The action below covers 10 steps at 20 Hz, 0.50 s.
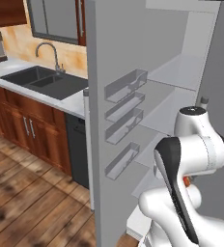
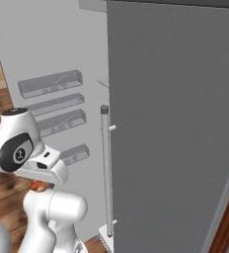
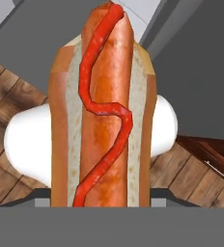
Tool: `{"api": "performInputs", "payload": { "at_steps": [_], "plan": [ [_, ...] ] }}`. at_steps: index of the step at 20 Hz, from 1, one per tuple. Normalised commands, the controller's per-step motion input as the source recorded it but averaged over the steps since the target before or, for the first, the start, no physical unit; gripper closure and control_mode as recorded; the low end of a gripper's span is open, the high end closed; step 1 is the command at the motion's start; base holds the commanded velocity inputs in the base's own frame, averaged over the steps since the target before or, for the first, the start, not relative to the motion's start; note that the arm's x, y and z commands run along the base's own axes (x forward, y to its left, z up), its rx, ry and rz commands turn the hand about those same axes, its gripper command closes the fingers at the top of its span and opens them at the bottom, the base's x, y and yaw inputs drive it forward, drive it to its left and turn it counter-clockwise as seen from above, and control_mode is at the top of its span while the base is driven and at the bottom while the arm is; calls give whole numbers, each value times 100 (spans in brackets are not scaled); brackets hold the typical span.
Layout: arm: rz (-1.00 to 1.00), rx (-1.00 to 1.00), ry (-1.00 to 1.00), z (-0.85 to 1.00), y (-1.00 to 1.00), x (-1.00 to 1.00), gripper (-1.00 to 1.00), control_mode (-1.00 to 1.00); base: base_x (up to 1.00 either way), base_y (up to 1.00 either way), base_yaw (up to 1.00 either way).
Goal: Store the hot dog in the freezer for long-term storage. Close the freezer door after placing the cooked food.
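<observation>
1. Hot dog fills the hand view: tan bun, reddish sausage, red squiggle on top, pointing away along the tool.
2. Clamped in the tool, closed on the bun at its near end.
3. Left base view alone: sink, worktop, freezer shelves.
4. Both base views: door bins, plain grey door and its bar handle.
</observation>
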Motion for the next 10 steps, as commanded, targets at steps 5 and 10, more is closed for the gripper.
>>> {"api": "performInputs", "payload": {
  "at_steps": [5,10],
  "plan": [
    [15,1,-3,4,-4,50,100,-100,0,0,0],
    [18,0,-6,1,-27,60,100,-100,0,0,0]
  ]
}}
